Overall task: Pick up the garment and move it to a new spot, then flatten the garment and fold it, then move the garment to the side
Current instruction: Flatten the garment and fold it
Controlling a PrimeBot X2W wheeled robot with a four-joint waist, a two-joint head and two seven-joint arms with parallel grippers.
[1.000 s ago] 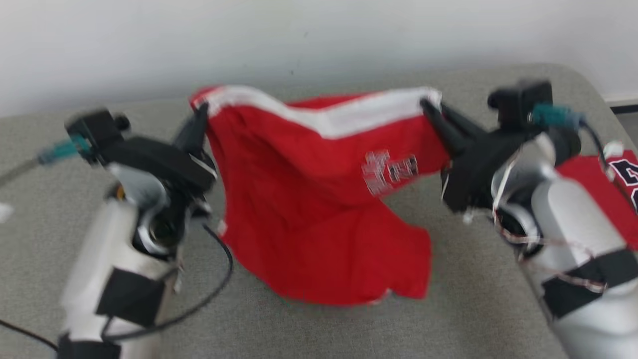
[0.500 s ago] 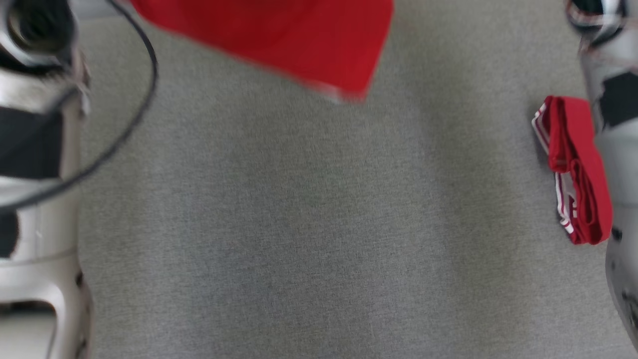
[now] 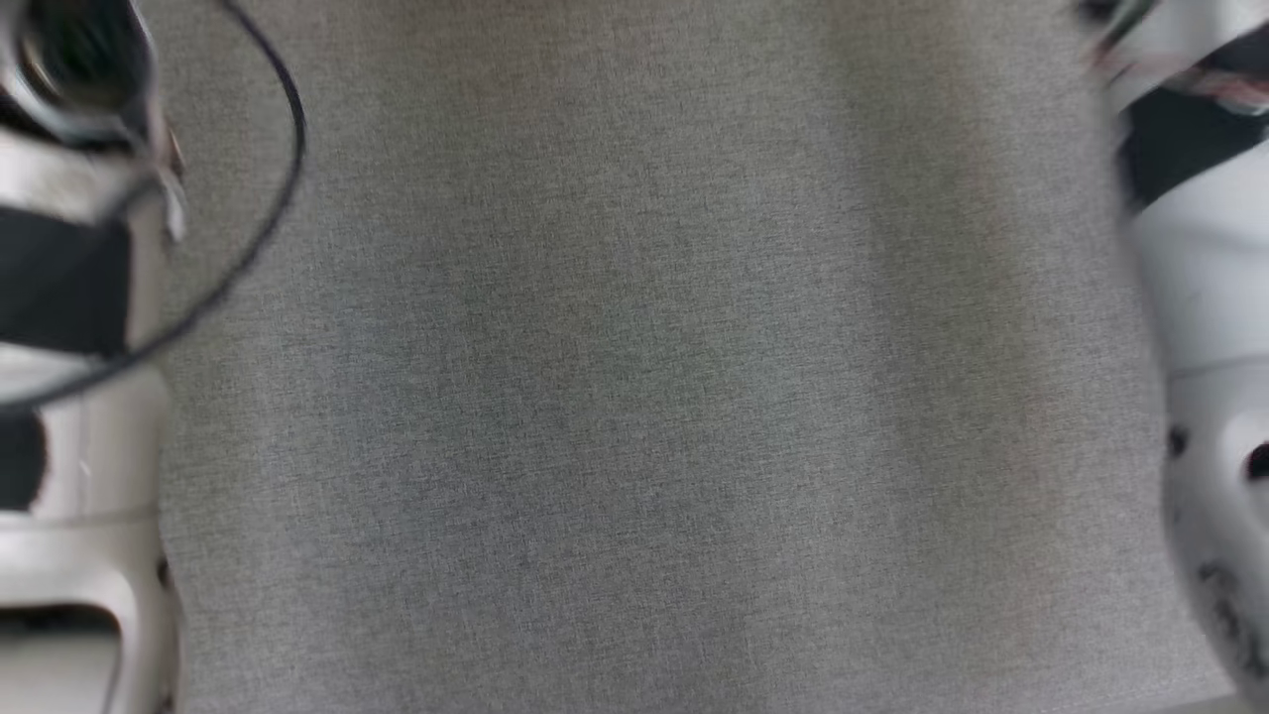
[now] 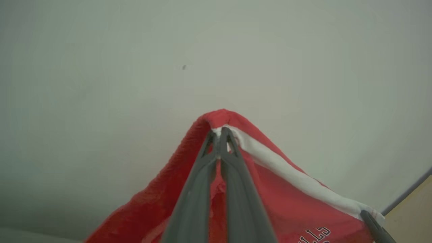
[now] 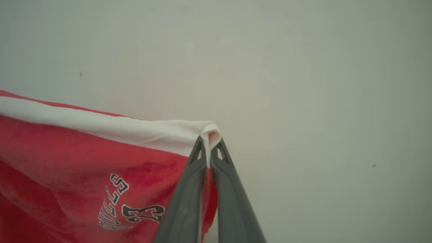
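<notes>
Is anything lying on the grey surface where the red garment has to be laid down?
Nothing visible does. The grey surface shows bare fabric in the head view, while the left end effector and right end effector hold the garment by its top edge.

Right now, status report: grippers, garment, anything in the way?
Left gripper shut on garment trim. Right gripper shut on same trim. Garment stretched between them. Pale wall behind, grey surface below.
</notes>
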